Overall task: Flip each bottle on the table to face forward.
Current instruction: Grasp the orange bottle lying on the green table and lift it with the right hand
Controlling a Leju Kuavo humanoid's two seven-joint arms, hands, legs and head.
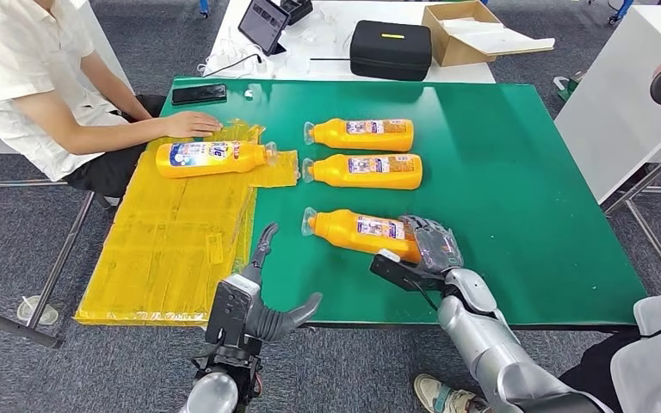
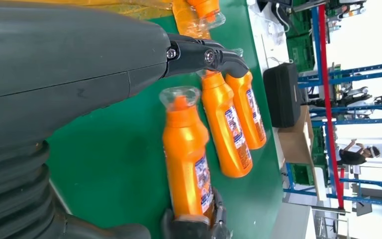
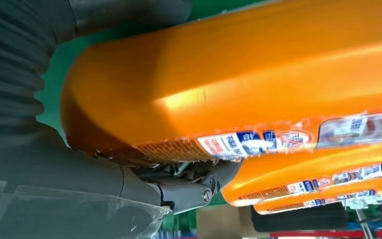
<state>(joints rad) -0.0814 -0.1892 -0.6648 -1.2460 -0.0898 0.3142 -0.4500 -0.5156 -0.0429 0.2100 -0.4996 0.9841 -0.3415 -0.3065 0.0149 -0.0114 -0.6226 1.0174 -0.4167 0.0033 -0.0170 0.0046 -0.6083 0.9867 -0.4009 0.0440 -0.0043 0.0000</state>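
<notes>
Now the right hand [image 1: 429, 245] has its fingers [image 1: 420, 231] wrapped round the nearest bottle [image 1: 357, 230]; left hand [image 1: 262, 297] spread, holding nothing.

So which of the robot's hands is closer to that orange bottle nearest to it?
The right. The right hand grips the base end of the nearest bottle. The left hand hovers open at the table's near edge, off the bottle's cap end, not touching it.

Open green counter [image 1: 516, 172] lies to the right of the three orange bottles, with a bare strip between the near bottle [image 1: 361, 231] and the middle bottle [image 1: 363, 170]. Left of the near bottle, yellow sheets [image 1: 172, 241], a fourth bottle [image 1: 213, 158] and a person's arm [image 1: 120, 133] crowd the way.
</notes>
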